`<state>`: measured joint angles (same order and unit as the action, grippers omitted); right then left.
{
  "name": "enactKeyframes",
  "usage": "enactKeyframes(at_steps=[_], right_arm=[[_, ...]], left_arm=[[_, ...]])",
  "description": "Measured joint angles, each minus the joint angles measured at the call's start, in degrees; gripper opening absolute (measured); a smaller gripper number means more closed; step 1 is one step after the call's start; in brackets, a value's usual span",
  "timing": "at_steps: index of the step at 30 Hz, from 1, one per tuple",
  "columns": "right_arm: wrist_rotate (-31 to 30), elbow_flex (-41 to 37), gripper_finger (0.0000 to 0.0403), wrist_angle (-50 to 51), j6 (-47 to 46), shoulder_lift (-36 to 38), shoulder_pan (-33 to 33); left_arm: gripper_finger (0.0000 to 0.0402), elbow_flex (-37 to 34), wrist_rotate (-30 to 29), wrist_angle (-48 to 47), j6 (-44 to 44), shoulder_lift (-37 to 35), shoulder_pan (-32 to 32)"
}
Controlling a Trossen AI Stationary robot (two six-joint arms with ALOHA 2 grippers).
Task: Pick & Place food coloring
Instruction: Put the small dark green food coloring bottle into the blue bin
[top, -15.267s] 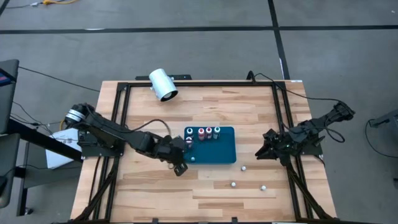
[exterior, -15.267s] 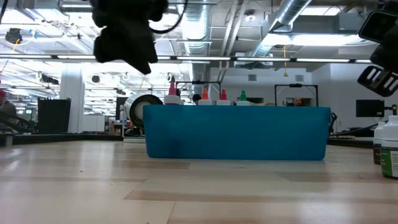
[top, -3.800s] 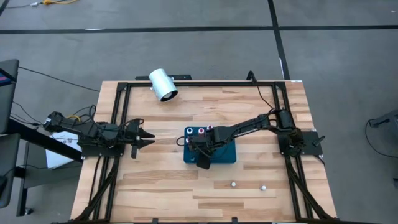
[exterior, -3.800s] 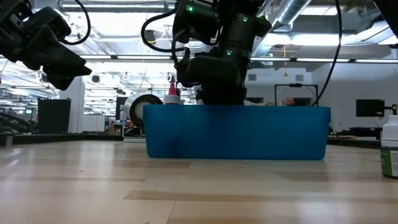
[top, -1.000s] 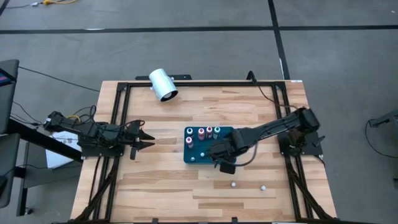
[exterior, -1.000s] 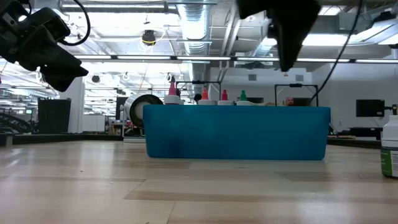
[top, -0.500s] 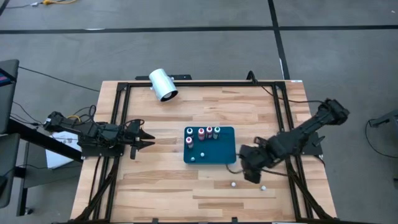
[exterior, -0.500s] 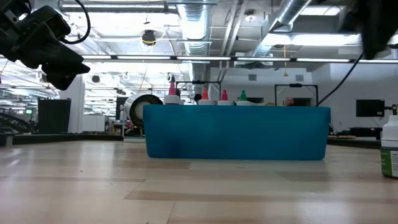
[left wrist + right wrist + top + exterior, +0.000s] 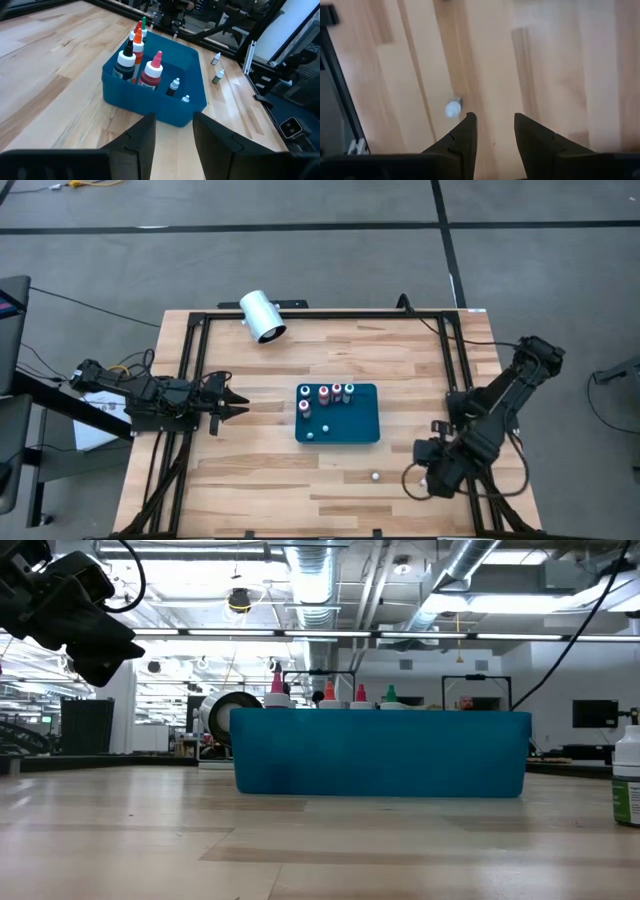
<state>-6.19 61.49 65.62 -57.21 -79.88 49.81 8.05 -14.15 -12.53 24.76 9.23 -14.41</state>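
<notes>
A teal tray (image 9: 350, 425) stands mid-table with several tiny food coloring bottles (image 9: 140, 60) upright in it. One loose bottle (image 9: 375, 476) lies on the wood near the tray's near right corner. Another white-capped bottle (image 9: 452, 108) lies just beside my right gripper (image 9: 492, 122), which points down near the table's near right corner (image 9: 425, 478), open, with nothing between its fingers. My left gripper (image 9: 225, 408) waits at the table's left side, open and aimed level at the tray (image 9: 172, 122). The right gripper is out of the low view.
A big white cylinder (image 9: 263, 316) lies at the table's far edge. Black frame rails (image 9: 455, 370) run along the table's sides. Bare wood lies between the left gripper and the tray. A bottle (image 9: 627, 780) shows at the low view's right edge.
My right gripper has swung from above the tray's near right corner toward the table's right and near edges, ending over the loose bottle near the right rail, still open. It has left the low view. The tray and its bottles have stayed put.
</notes>
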Motion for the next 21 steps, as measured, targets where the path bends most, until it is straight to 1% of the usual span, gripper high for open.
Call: enactKeyframes(at_steps=[5,11,16,21], right_arm=[[0.0,-0.9,0.0118,-0.4,-6.2,0.0,4.8],[0.0,-0.9,0.0118,-5.3,-7.8,0.0,8.4],[-0.5,-0.9,0.0118,-6.7,-7.9,0.0,9.1],[-3.1,-0.9,0.0118,-7.0,-7.9,0.0,9.0]], left_arm=[[0.0122,0.0,0.0,0.0,0.1,0.0,0.0],[0.0122,0.0,0.0,0.0,0.1,0.0,0.0],[0.0122,0.0,0.0,0.0,0.1,0.0,0.0],[0.0122,0.0,0.0,-0.1,0.1,0.0,0.0]])
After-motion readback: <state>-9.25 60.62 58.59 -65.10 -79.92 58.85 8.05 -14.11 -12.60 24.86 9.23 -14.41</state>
